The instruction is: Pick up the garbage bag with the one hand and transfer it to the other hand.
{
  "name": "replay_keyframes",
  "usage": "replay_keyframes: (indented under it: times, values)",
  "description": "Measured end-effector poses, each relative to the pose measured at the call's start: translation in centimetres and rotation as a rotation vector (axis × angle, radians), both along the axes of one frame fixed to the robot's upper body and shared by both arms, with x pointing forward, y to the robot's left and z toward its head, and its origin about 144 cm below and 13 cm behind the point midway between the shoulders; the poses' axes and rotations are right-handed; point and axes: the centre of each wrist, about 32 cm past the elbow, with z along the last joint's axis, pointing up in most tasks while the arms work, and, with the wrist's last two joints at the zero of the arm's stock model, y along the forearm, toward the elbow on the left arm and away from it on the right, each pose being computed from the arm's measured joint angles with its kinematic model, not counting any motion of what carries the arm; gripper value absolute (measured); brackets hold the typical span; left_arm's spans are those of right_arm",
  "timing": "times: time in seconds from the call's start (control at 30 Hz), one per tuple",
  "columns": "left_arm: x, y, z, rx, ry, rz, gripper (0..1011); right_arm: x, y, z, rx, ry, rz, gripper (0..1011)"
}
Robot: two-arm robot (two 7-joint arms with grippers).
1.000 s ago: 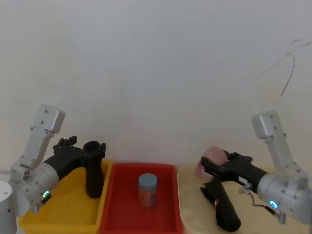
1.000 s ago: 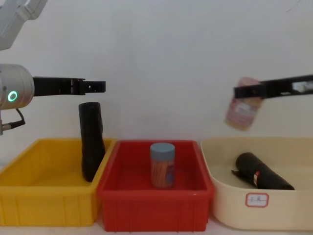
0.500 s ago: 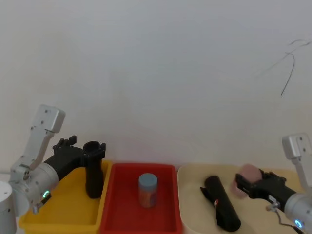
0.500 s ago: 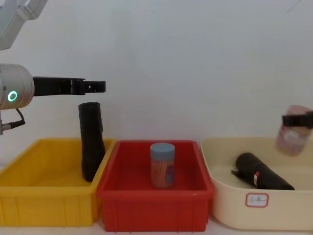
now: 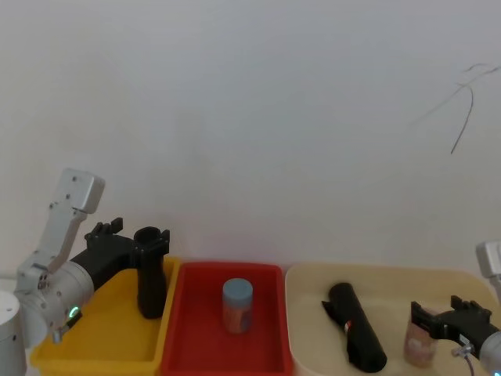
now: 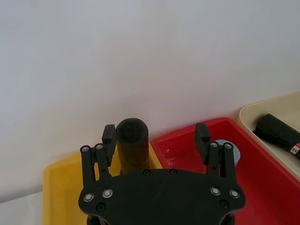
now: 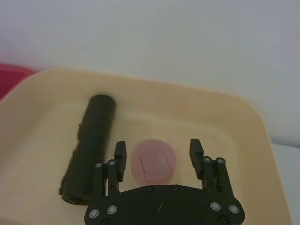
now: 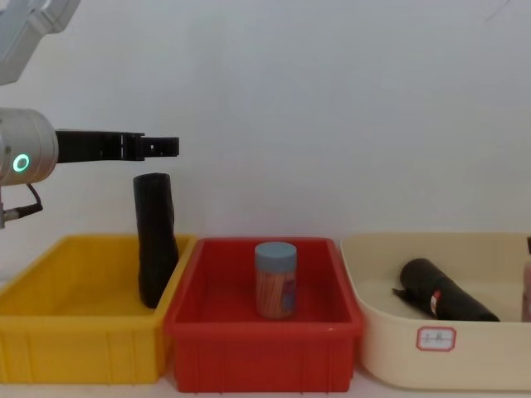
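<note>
The garbage bag (image 5: 356, 329), a black roll with a red-and-white label, lies in the cream tub (image 5: 313, 356); it also shows in the chest view (image 8: 444, 292) and the right wrist view (image 7: 91, 140). My right gripper (image 5: 427, 317) (image 7: 158, 152) hangs low in the tub to the right of the bag. It is open, with its jaws either side of a pink jar (image 7: 153, 164) and small gaps between. My left gripper (image 8: 166, 147) (image 6: 155, 138), on the green-ringed wrist, is open just above a plain black roll (image 8: 155, 240) standing in the yellow bin.
Three bins stand in a row: yellow bin (image 8: 50, 311) on the left, red bin (image 8: 249, 352) in the middle holding a blue-capped jar (image 8: 275, 279), and the cream tub (image 8: 465, 356) on the right. A white wall rises close behind them.
My right gripper has swung right and down with the pink jar, from above the garbage bag to low in the tub's right end. The left arm has not moved.
</note>
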Motion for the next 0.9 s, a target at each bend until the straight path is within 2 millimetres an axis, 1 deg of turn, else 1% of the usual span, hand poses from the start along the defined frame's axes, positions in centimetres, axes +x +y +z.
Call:
replay_keyframes:
  times: [0.13,0.27,0.3,0.57,0.9]
  values:
    - [0.0,0.0,0.0,0.000,0.000,0.000,1002,0.0,-0.3,-0.3,-0.008,0.008,-0.021,895]
    - [0.0,0.0,0.0,0.000,0.000,0.000,1002,0.0,-0.6,-0.7,-0.014,0.015,-0.038,990]
    - [0.0,0.0,0.0,0.000,0.000,0.000,1002,0.0,-0.6,-0.7,-0.014,0.016,-0.041,1001]
    - [0.0,0.0,0.0,0.000,0.000,-0.001,1001,-0.1,-0.6,-0.8,-0.018,0.002,-0.044,1001]
    - [0.1,-0.1,0.2,-0.001,-0.004,-0.059,1002,-1.2,0.1,-0.4,-0.010,-0.093,-0.001,1001]
